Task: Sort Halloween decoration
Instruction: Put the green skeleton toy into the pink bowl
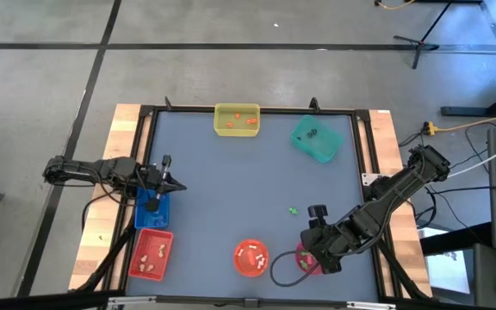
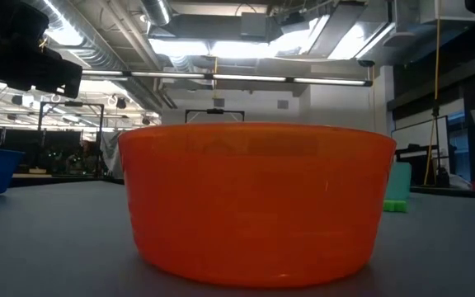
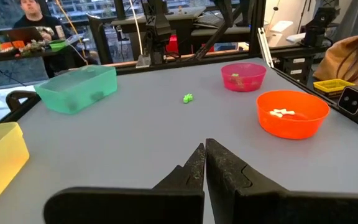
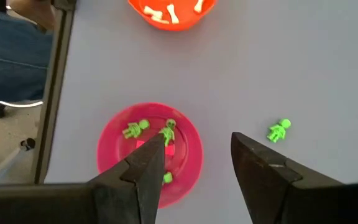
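The right gripper (image 4: 194, 165) hangs over the round pink plastic bowl (image 4: 188, 146) near the tabletop's front edge, fingers spread and empty. One small green skeleton trinket (image 4: 279, 130) lies on the grey tabletop (image 4: 303, 68) just beside that bowl; others lie inside it. The left gripper (image 3: 204, 163) waits at the left edge, fingers pressed together.

Robotics lab, exposed ceiling ducts (image 2: 114, 49), strip lights (image 2: 246, 80), tripod stands (image 1: 420, 39), floor cables (image 1: 468, 127)

The table's wide middle (image 1: 248, 181) lies bare; only one green trinket (image 1: 294, 209) sits near the pink bowl (image 4: 185, 162).
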### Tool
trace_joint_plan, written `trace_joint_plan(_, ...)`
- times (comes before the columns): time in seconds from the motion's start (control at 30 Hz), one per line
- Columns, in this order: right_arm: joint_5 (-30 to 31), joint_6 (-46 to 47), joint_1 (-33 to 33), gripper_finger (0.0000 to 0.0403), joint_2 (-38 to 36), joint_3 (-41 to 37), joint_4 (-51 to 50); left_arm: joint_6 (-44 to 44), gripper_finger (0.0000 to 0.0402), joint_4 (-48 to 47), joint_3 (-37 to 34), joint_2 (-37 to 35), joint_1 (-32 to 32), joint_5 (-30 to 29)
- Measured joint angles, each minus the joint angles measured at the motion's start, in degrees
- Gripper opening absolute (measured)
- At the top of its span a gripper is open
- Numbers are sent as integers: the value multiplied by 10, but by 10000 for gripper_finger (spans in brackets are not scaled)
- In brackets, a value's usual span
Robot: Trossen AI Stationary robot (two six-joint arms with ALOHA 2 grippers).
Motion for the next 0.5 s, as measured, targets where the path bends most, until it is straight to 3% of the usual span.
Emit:
trace_joint_plan(0.4, 0, -10, 0, 182, 0, 0, 20, -4, 0, -4, 0, 0, 0, 0)
trace_joint_plan(0.5, 0, -56, 0, 182, 0, 0, 20, -1, 0, -4, 0, 0, 0, 0)
